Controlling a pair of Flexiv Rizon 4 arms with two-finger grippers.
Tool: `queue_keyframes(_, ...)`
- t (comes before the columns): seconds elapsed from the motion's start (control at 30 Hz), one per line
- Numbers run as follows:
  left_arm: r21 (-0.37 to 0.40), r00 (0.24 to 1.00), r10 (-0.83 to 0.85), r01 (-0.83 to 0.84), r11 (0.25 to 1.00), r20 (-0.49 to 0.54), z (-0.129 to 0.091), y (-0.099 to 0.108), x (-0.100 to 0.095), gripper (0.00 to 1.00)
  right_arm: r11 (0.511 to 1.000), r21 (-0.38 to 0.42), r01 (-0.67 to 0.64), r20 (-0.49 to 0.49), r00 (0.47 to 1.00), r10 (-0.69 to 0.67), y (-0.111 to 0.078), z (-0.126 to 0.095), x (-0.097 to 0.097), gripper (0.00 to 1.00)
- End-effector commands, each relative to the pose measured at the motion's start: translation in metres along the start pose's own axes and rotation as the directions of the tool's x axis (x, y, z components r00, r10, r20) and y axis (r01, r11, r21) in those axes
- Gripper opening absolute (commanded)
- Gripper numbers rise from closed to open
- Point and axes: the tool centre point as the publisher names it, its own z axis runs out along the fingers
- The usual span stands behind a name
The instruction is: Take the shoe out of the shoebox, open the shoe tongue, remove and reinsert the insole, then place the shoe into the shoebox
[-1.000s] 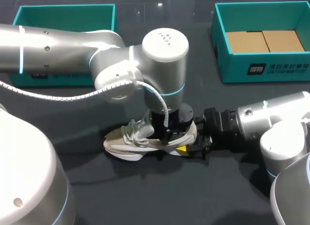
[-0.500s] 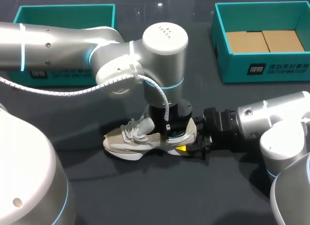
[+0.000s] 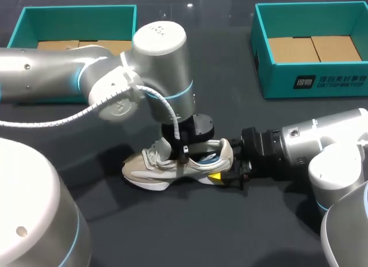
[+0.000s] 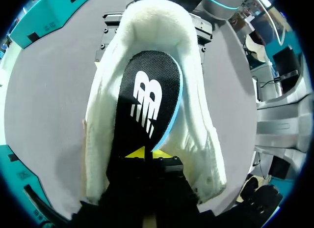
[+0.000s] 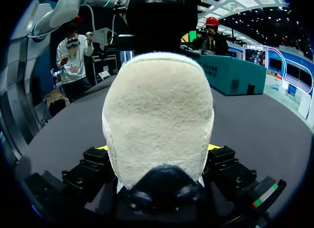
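A beige sneaker stands upright on the dark table, toe toward my left. My left gripper reaches down into the sneaker's opening. In the left wrist view this gripper is shut on the black insole, whose blue edge rises off the white lining. My right gripper comes in low from the right at the heel. In the right wrist view the heel sits between the right gripper's fingers, which touch it on both sides.
One teal shoebox with a cardboard floor stands at the back right. A second teal box sits at the back left, partly behind my left arm. Dark tabletop lies in front of the sneaker.
My left arm has swung to the left, and its wrist has shifted toward the sneaker's laces. Its gripper has shut on the insole. The right arm and the sneaker stay put.
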Motion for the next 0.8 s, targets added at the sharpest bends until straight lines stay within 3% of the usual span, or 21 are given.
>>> queue_keyframes(0.03, 0.118, 1.0, 0.021, -0.019, 0.993, -0.012, -0.013, 0.024, 0.003, 0.0, 1.0, 0.005, -0.002, 0.0, 1.0, 0.002, 0.0, 0.0, -0.001, 0.0)
queue_keyframes(0.8, 0.329, 0.996, 0.091, -0.081, 0.941, -0.015, -0.056, 0.012, 0.013, 0.0, 1.0, 0.005, -0.002, 0.0, 1.0, 0.002, 0.0, 0.0, -0.001, 0.0)
